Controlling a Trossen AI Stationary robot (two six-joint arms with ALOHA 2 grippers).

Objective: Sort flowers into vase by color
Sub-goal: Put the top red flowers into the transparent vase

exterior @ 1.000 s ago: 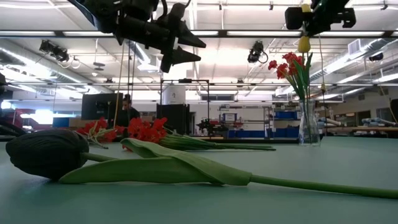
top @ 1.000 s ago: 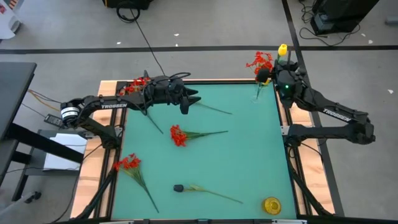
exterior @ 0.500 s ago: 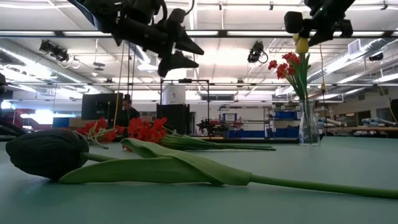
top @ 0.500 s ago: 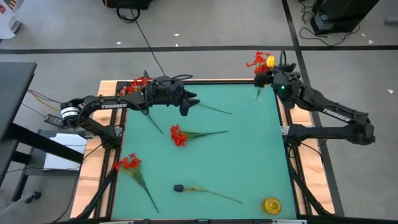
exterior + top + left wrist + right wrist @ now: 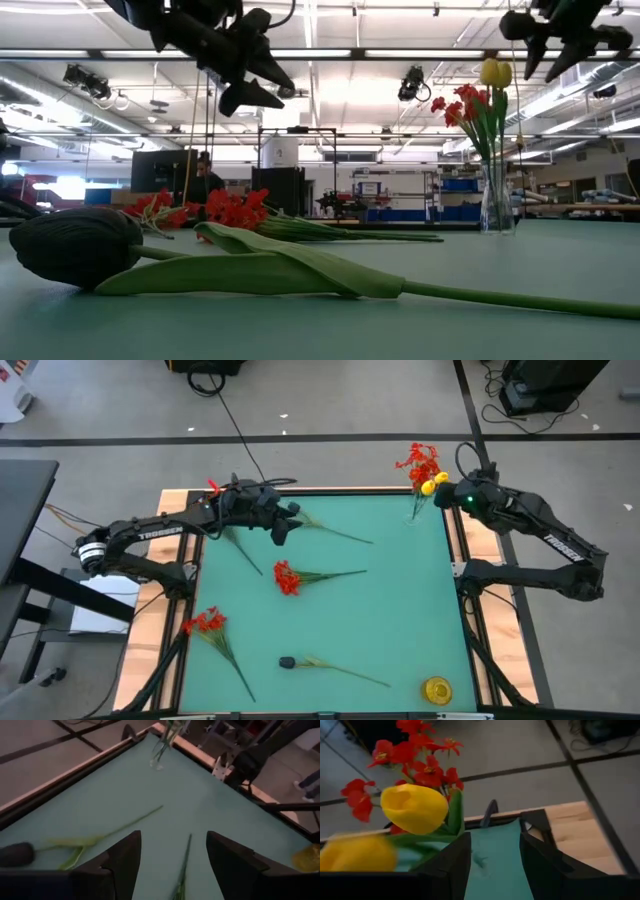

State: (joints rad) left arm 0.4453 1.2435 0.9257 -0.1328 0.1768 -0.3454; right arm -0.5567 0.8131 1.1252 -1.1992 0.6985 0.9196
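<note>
I've got the vase (image 5: 417, 512) at the far right corner with flowers (image 5: 421, 463) in it, other stems (image 5: 320, 574) lying mid-table (image 5: 400, 610).

light: bright, overhead | glare: ceiling lamps (image 5: 330, 95) | blur: wrist views, seemingly motion

2 dark arms, each built of slim black links and rounded joint housings; the left arm (image 5: 150, 532) carries white TROSSEN lettering along its forearm link and a silver-ringed joint with a white label near its base; the right arm (image 5: 545, 540) bears the same white lettering on its link, and a small green light glows on its wrist housing; thin black cables loop over both wrists; the left hand (image 5: 283, 528) ends in 2 matte black, wedge-shaped fingers (image 5: 122, 862) with flat inner faces; the right hand (image 5: 452, 495) has matching black tapered fingers (image 5: 451, 862).
</note>
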